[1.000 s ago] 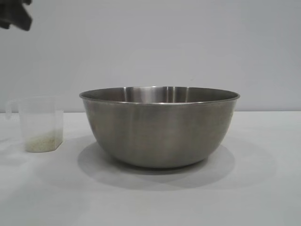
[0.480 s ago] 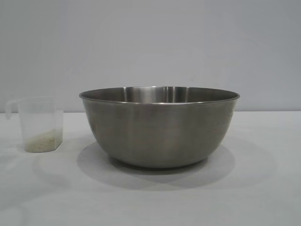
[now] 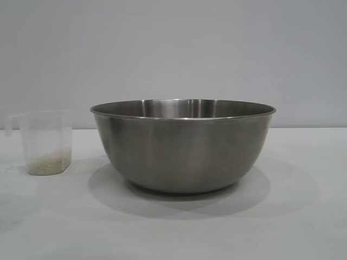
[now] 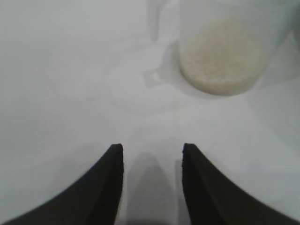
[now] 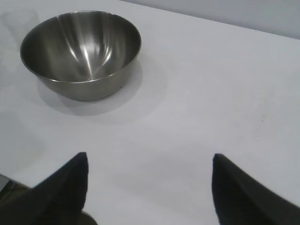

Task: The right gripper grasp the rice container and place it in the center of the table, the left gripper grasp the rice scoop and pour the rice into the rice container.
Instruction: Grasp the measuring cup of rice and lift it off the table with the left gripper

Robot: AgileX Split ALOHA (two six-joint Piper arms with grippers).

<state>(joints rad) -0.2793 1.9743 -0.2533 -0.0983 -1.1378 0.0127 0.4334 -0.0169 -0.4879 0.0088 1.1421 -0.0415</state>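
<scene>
Mid-desk (image 3: 303,216) stands the rice container (image 3: 183,146), ready for pouring; left gripper (image 4: 152,154), jaws apart, faces the rice scoop (image 4: 220,51); right gripper (image 5: 150,164) parked, jaws wide.

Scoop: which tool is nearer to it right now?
Left. The left tool is open just short of the scoop, not touching it. The right tool is open, well back from the bowl, with the scoop beyond the bowl.

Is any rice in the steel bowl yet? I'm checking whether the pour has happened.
No. In the right wrist view the rice container shows only bare shiny metal inside; the rice sits in the rice scoop.
</scene>
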